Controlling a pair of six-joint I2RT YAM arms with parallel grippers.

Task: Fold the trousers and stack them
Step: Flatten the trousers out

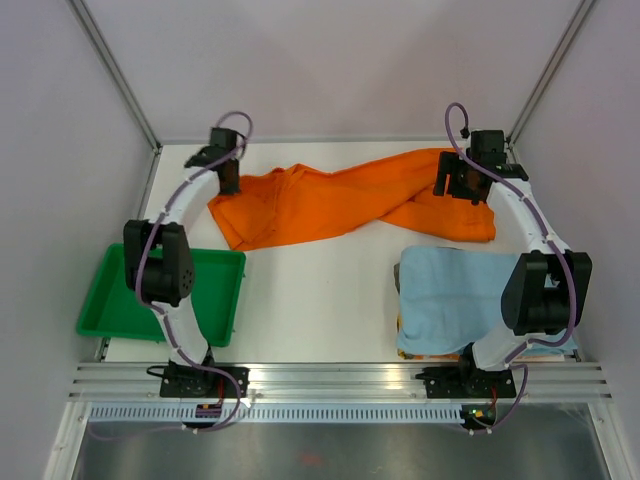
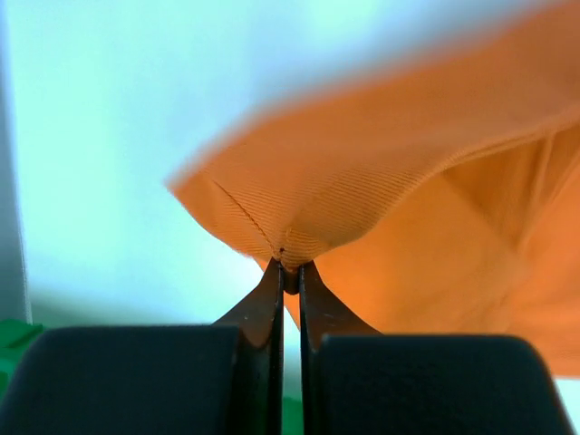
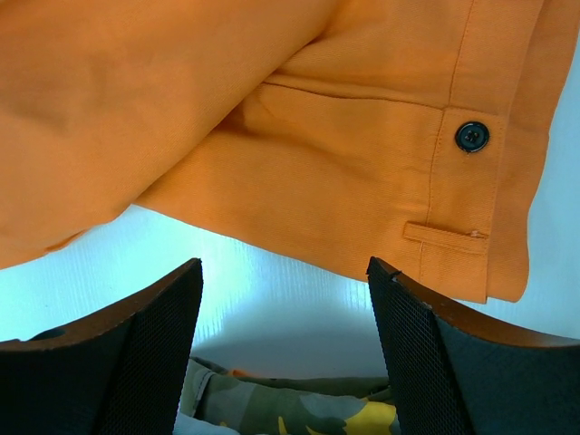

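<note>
The orange trousers [image 1: 340, 205] lie crumpled across the far half of the white table, legs to the left and waistband to the right. My left gripper [image 1: 228, 182] is at their left end. In the left wrist view it [image 2: 290, 270] is shut on a pinched fold of the trousers [image 2: 408, 163], which lifts off the table. My right gripper [image 1: 455, 186] hovers over the waistband end. In the right wrist view it [image 3: 284, 272] stands open with bare table and part of a camouflage garment between its fingers, just short of the trousers [image 3: 272, 118] edge with the dark button [image 3: 471, 136].
A green tray [image 1: 110, 310] sits at the near left. A light blue cloth [image 1: 450, 295] tops a stack at the near right, with a camouflage garment [image 3: 290, 408] beneath. Walls and metal posts close in the back and sides.
</note>
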